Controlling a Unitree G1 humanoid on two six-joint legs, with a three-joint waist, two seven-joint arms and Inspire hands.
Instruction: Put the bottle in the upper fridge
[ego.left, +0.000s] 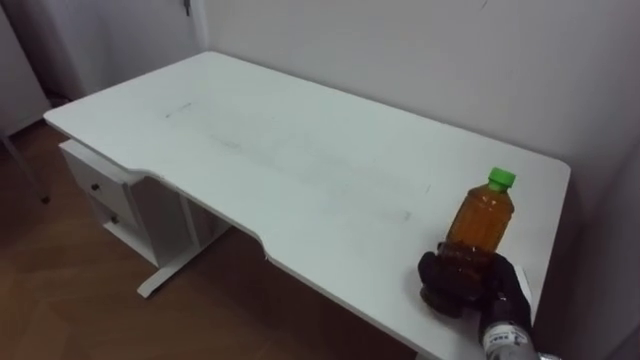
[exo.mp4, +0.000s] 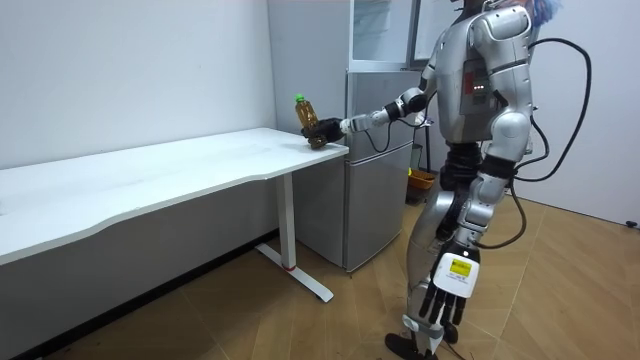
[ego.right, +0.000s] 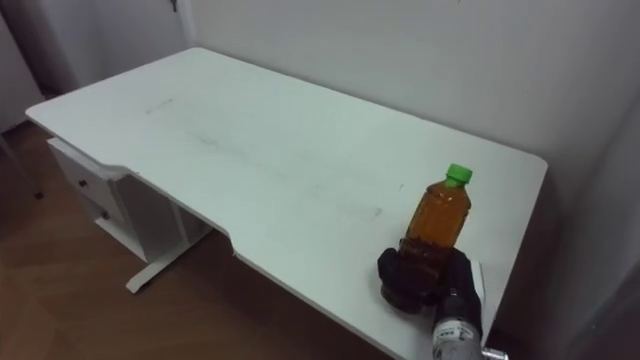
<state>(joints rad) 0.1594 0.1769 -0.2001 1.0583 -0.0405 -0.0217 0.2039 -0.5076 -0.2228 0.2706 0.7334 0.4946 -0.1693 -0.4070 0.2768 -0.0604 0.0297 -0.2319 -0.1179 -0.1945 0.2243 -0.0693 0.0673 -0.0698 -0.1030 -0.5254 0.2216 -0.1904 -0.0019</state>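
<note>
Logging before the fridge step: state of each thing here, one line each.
Amber plastic bottle with green cap: upright, capped, near the white desk's corner.
Right hand: curled round the bottle's base.
Left hand: hanging, fingers relaxed.
White drawer unit under the desk: drawers shut.
Grey lower fridge: door shut.

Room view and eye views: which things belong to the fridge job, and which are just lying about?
Job: bottle, right hand curled round its base, fridge.
Lying about: white table, drawer unit under it, left hand hanging open.
</note>
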